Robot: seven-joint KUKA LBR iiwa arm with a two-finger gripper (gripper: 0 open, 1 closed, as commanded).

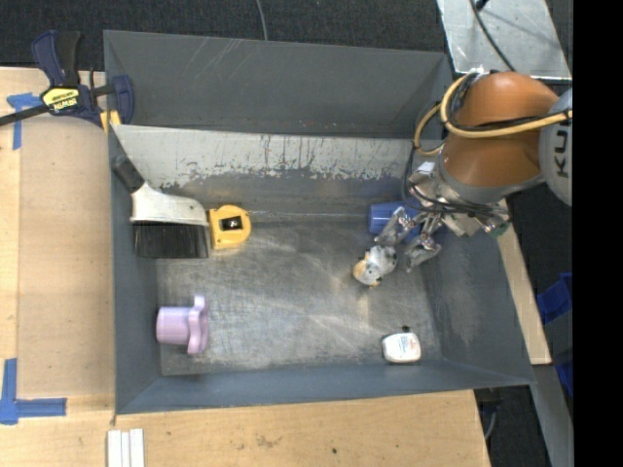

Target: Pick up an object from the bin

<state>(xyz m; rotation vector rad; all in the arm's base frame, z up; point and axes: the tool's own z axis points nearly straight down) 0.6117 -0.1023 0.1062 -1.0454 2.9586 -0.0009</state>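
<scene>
Dark floor (pixel 341 3) along the top

Bin (pixel 292 295) middle open; brush (pixel 170 228), tape measure (pixel 231 227) block back-left corner.

You've got a grey bin (pixel 292 309), back wall paler with dark streaks running down, floor scuffed in light swirls. Brush (pixel 167 224): black bristles, cream-white head, black handle. Tape measure (pixel 230 227): yellow, black patch at its centre. Cup (pixel 182 325): plain lilac. Small case (pixel 401 347) by the near right corner: white, faint coloured mark on top. Block (pixel 383 216): blue. Toy (pixel 371 269): mottled white, grey and tan. Your gripper (pixel 409 246) is silvery metal with dark parts. The cover (pixel 496 129) above it is glossy orange, and the cable (pixel 458 93) round it is yellow.
</scene>
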